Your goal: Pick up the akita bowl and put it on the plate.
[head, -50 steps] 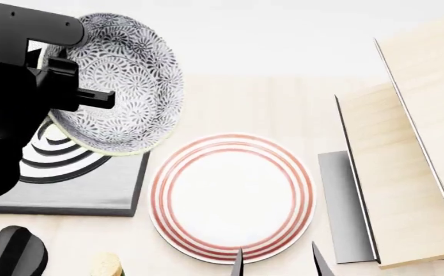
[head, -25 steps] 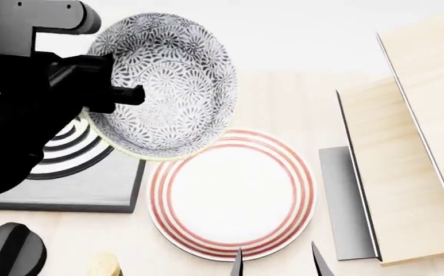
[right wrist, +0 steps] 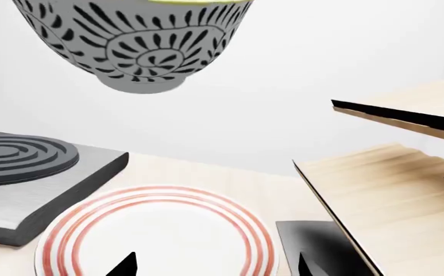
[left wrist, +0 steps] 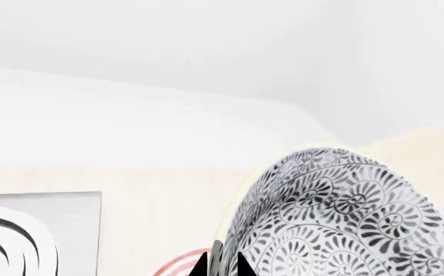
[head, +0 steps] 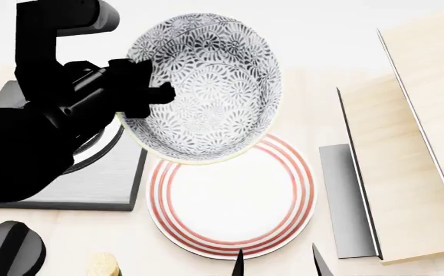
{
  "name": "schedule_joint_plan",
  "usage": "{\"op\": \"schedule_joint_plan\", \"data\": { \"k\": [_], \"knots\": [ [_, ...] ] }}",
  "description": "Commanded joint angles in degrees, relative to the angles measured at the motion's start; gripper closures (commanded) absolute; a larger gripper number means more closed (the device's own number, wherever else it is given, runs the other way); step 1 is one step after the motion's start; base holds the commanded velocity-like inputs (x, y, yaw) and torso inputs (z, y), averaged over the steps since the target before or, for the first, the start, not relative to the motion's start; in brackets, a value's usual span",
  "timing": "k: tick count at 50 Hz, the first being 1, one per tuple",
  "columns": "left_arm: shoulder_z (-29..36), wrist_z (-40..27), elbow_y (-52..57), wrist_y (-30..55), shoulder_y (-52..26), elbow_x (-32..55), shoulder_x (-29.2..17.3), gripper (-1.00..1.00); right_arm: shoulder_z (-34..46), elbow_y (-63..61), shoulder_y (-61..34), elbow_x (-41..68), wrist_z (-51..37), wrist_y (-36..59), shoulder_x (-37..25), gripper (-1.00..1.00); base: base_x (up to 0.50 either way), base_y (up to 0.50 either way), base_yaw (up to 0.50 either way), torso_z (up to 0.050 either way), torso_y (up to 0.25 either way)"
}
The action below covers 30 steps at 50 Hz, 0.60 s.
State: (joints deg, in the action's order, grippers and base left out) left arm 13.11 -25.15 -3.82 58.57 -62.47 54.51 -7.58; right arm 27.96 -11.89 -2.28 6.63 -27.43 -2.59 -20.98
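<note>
Akita bowl (head: 206,86) held aloft by L gripper (head: 141,95), jaws clamped on its rim; rim edge sits between the fingers, bowl body extends away from the jaws toward the plate side. Bowl tilted, mouth facing the head cam. L wrist view: bowl's patterned inside fills the space right past the fingertips (left wrist: 199,267), pinched between the two dark tips.

Near → far from L jaws: bowl in grip; below it the plate (head: 230,198), red rings, flat on light wood table (head: 313,109). Bowl's lower edge overlaps the plate's far rim in head view, but R wrist view shows the bowl foot (right wrist: 141,86) well above the plate (right wrist: 157,233), not touching. Stove burner (head: 91,178), grey square w/ rings, beside the plate, partly hidden under L arm. Farther out: wooden shelf boards (head: 405,172) w/ dark metal panel (head: 344,201), beyond the plate's other side.

R gripper (head: 277,261): only the two dark fingertips show at the near plate edge, spread apart w/ nothing between them → open. Plate lies just ahead of R jaws, bowl above and beyond.

Black knob (head: 11,250) and a small tan object (head: 103,265) at near table edge; tan one too cropped to ID.
</note>
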Motion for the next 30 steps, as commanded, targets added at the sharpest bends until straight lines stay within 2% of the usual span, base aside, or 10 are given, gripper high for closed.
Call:
{"op": "schedule_joint_plan", "data": {
  "k": [1,2,17,24,30],
  "knots": [
    [3.11,0.15,0.41,-2.16,0.79,-2.09,0.51,1.00,0.19,0.23,0.03,0.08,-0.06,-0.19,-0.06,-1.00,0.00,0.00,0.00,0.000,0.000],
    [1.91,0.95,-0.53,-1.72,0.87,-0.27,0.91,1.00,0.24,0.30,-0.01,0.07,-0.04,-0.22,-0.03,-1.00,0.00,0.00,0.00,0.000,0.000],
    [2.95,2.37,-4.43,-7.86,2.99,-3.09,1.37,1.00,0.60,0.82,-0.14,0.08,-0.07,-0.45,0.03,-1.00,0.00,0.00,0.00,0.000,0.000],
    [5.38,4.41,-7.72,-10.99,3.70,-5.70,1.62,1.00,0.66,1.20,-0.30,0.17,-0.07,-0.56,0.04,-1.00,0.00,0.00,0.00,0.000,0.000],
    [5.26,5.67,-8.71,-10.82,3.95,-4.16,1.94,1.00,0.86,1.75,-0.59,0.19,0.01,-0.52,0.17,-1.00,0.00,0.00,0.00,0.000,0.000]
  ]
}}
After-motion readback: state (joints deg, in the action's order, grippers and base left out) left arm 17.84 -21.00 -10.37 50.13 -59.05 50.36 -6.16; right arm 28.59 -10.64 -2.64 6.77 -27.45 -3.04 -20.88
